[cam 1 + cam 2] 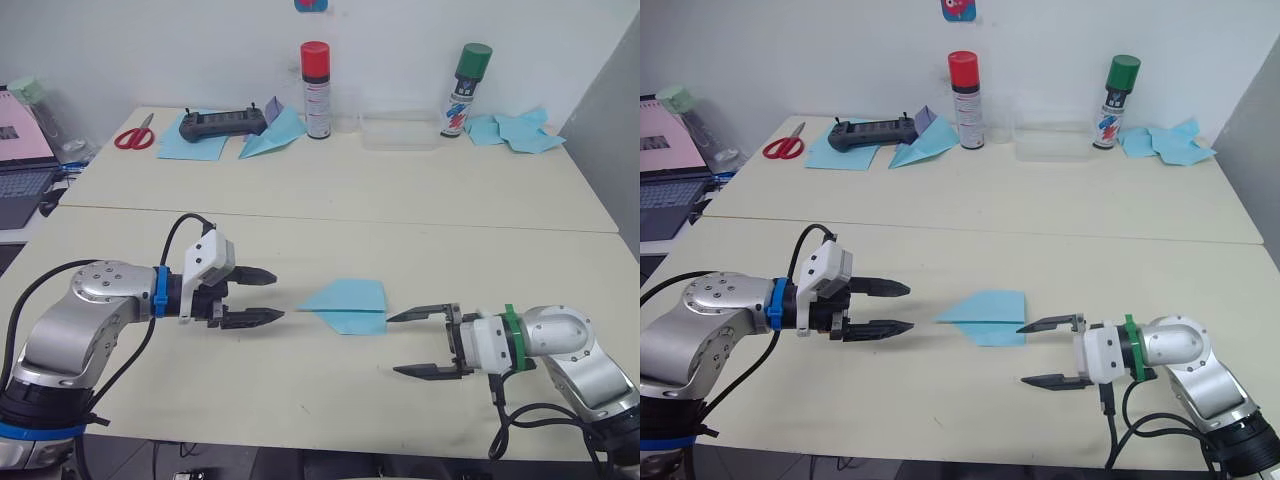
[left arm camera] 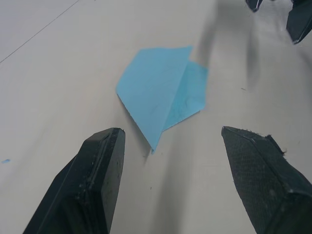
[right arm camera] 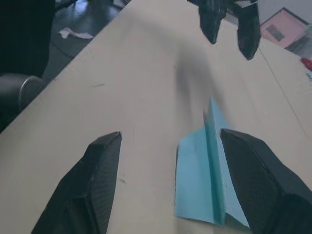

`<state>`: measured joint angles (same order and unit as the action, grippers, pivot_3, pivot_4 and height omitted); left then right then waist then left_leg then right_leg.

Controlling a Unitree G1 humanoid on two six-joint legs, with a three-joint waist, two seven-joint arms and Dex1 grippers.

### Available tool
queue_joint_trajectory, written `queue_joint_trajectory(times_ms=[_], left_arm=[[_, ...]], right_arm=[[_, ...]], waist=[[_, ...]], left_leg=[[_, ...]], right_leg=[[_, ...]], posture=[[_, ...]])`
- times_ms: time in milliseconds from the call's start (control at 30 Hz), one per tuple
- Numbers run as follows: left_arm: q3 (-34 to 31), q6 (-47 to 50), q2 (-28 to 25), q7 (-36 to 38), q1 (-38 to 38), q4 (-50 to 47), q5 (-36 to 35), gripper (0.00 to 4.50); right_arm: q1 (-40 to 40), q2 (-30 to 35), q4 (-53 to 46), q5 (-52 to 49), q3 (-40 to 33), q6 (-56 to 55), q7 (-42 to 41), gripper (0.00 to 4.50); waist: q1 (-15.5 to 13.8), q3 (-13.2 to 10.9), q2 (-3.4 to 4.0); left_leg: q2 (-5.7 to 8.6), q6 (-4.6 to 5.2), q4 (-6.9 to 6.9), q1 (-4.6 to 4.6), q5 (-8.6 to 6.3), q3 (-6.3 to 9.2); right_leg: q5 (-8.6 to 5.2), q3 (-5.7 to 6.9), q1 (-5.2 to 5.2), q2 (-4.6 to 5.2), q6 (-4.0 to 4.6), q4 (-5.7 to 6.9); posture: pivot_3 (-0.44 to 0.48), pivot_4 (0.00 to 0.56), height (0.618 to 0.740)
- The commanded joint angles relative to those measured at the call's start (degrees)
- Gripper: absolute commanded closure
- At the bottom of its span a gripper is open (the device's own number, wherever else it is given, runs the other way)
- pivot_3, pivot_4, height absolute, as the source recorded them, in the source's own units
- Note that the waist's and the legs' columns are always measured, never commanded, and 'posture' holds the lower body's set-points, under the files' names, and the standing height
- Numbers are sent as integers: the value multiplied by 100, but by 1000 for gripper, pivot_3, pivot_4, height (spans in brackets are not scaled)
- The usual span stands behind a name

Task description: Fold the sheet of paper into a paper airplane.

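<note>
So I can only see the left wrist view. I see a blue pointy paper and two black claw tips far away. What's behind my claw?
Observer: Scissors and a controller on the table behind it; the left claw is open, facing the paper airplane.
Operator: Whose tips are those?
Observer: The right claw, open too, with one finger by the plane's blunt end.
Operator: Any more blue paper?
Observer: Yes, a slim paper dart beside a red-capped spray can.

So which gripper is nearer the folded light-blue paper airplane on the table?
Right. The right gripper has its upper fingertip almost at the folded light-blue paper airplane's blunt end; the left gripper sits a small gap off its pointed nose. Both jaws open.
</note>
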<state>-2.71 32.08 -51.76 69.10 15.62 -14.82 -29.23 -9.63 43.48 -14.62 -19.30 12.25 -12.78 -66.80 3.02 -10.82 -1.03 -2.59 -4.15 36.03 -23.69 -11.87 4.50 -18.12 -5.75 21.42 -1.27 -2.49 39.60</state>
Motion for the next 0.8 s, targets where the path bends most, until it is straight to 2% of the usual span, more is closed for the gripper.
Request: queue_joint_trajectory(times_ms=[33,100,133,200,367,500,633,800], left_arm=[[-22,-117,245,-265,221,26,3,989],[-5,-121,424,-442,268,76,44,989],[-14,-126,511,-518,275,89,45,1171],[-57,-98,682,-693,288,109,9,1603],[201,-201,1056,-997,252,155,200,3114],[563,-221,1438,-1175,279,254,380,4421],[1115,-418,1488,-1171,103,314,819,4471],[1424,-643,1500,-1189,-68,475,1160,4471]], right_arm=[[-649,-522,264,-157,-120,967,651,1226],[-1016,-838,637,-30,8,1514,859,1633],[-1152,-984,823,-12,22,1764,969,1949],[-1343,-1182,1145,23,-4,2053,1067,2707],[-1381,-1307,1509,114,-25,2251,992,4456],[-1193,-1331,1373,285,218,2273,838,4500],[-961,-1335,1165,314,364,2567,822,4500],[-817,-1250,1050,560,512,2754,879,4500]], waist=[[13,0,0],[12,0,0],[10,0,-1],[8,0,-1],[-63,0,-1],[-68,0,-1],[-64,0,-1],[-34,0,-1]], left_leg=[[0,-1,1,0,0,-1],[1,-1,3,0,1,0],[3,-1,2,-2,1,1],[3,-1,1,-4,1,3],[6,0,-5,-19,0,6],[6,0,-4,-18,0,5],[6,0,-3,-15,0,6],[5,-1,-1,-13,0,5]], right_leg=[[0,0,1,-1,0,5],[0,0,3,-1,0,11],[0,1,5,-1,0,11],[1,2,5,-1,2,11],[16,7,19,2,28,11],[16,7,18,1,28,11],[16,5,19,-1,28,19],[14,4,19,-2,25,21]], posture=[[0,150,740],[0,150,740],[0,150,740],[0,150,740],[0,150,740],[0,150,740],[0,150,740],[0,150,740]])
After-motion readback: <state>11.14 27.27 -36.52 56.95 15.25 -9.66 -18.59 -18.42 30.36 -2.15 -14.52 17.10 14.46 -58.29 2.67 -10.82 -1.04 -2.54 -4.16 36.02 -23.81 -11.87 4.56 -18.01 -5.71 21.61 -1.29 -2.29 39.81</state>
